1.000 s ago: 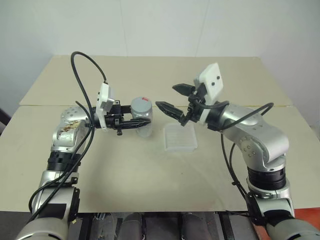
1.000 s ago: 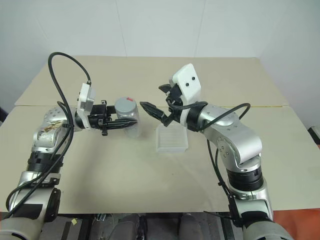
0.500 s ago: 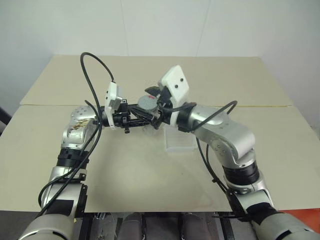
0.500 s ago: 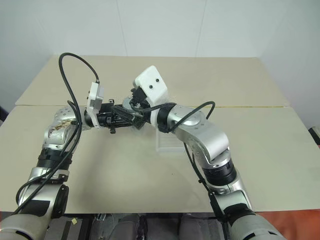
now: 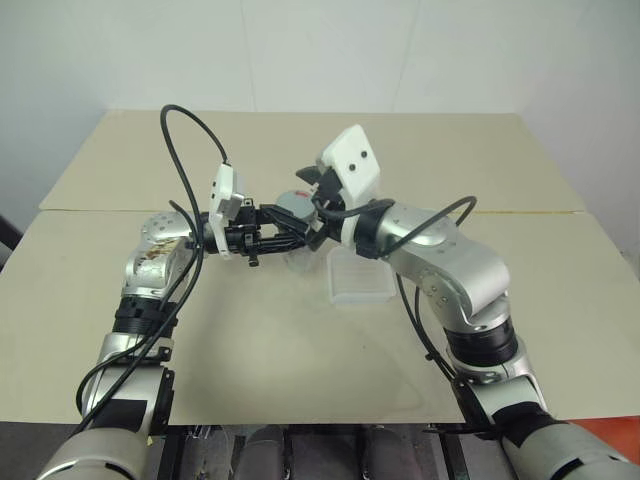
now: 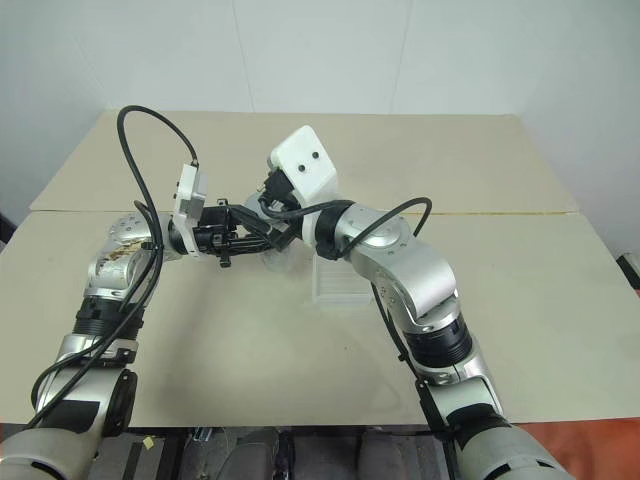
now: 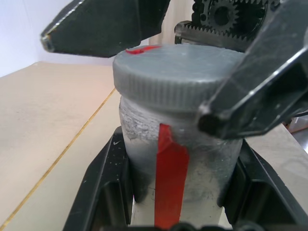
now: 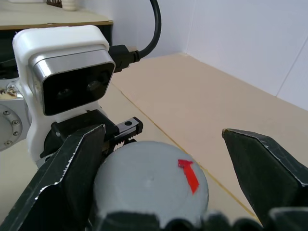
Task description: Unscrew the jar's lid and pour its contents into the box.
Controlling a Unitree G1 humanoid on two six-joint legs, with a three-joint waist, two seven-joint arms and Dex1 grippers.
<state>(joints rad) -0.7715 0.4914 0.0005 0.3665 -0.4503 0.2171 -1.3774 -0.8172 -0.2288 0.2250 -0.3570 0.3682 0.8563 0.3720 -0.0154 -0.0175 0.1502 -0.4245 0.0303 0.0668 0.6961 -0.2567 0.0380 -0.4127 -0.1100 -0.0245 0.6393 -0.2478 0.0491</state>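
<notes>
Black fingers of the left gripper (image 7: 178, 192) clamp the jar (image 7: 180, 159), held above the table (image 5: 300, 330). Right gripper (image 8: 168, 178) straddles the lid (image 8: 151, 185), jaws spread, seemingly not touching. Head views hide that gap. Box (image 5: 360, 280) sits just beside.
</notes>
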